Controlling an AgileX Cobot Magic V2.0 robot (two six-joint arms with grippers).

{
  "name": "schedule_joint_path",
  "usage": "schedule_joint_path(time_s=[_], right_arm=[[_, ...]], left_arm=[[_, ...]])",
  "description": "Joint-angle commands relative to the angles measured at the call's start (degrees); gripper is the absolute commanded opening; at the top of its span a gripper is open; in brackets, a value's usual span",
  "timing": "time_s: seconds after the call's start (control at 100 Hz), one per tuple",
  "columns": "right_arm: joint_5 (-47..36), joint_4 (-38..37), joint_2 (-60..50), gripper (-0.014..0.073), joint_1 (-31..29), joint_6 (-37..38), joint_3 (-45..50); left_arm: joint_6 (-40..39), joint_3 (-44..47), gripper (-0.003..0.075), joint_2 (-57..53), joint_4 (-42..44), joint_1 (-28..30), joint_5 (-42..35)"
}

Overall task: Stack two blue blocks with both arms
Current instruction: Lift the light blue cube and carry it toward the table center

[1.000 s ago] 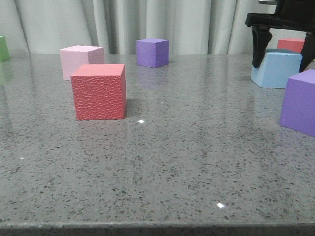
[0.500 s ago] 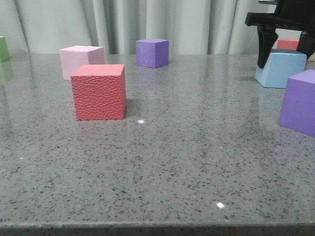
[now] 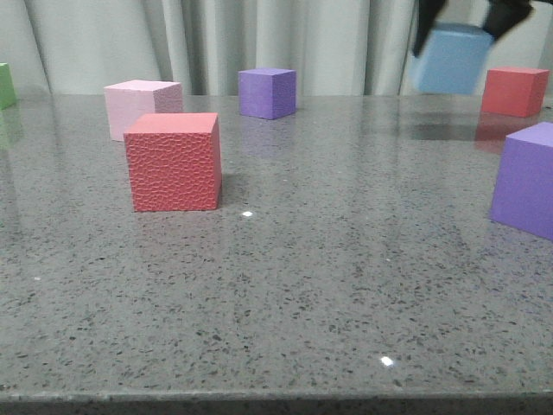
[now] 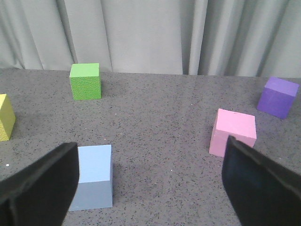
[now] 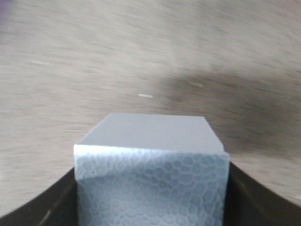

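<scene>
One blue block (image 3: pixel 452 59) hangs clear above the table (image 3: pixel 346 259), clamped in the right gripper (image 3: pixel 467 17), just beside the small red cube (image 3: pixel 515 91); the second blue block (image 4: pixel 94 176) sits on the table near the green cube (image 4: pixel 85 81).

No legible text, labels, brand marks or numbers appear in any view. The cube faces show plain colour or surface texture only

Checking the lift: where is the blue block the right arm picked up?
In the front view the blue block hangs clear of the table at far right, held between the right gripper's fingers, just left of the red block.
</scene>
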Motion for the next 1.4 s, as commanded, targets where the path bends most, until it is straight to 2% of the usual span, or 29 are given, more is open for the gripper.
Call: schedule_joint_path(time_s=[0.0, 0.21, 0.49, 0.79, 1.24, 1.31, 1.39], right_arm=[[4.8, 0.1, -3.7, 0.0370, 3.4, 2.4, -3.8], [3.4, -3.3, -3.5, 0.0370, 11.7, 6.9, -4.7], [0.7, -3.2, -0.7, 0.0370, 17.6, 11.7, -5.9], [-3.8, -1.2, 4.1, 0.0370, 18.6, 13.9, -7.1], [-4.5, -0.9, 5.8, 0.0372, 18.6, 13.9, -7.1], [-4.4, -0.2, 5.9, 0.0401, 18.6, 13.9, -7.1], [-4.6, 1.0, 5.9, 0.0496, 18.6, 13.9, -7.1]], left_arm=[[-0.3, -2.0, 0.0585, 0.0, -0.1, 0.0, -4.5], [-0.3, -2.0, 0.0585, 0.0, -0.1, 0.0, -4.5], [-0.3, -2.0, 0.0585, 0.0, -0.1, 0.0, -4.5], [-0.3, -2.0, 0.0585, 0.0, -0.1, 0.0, -4.5], [-0.3, -2.0, 0.0585, 0.0, -0.1, 0.0, -4.2], [-0.3, -2.0, 0.0585, 0.0, -0.1, 0.0, -4.2], [-0.3, -2.0, 0.0585, 0.0, -0.1, 0.0, -4.2]])
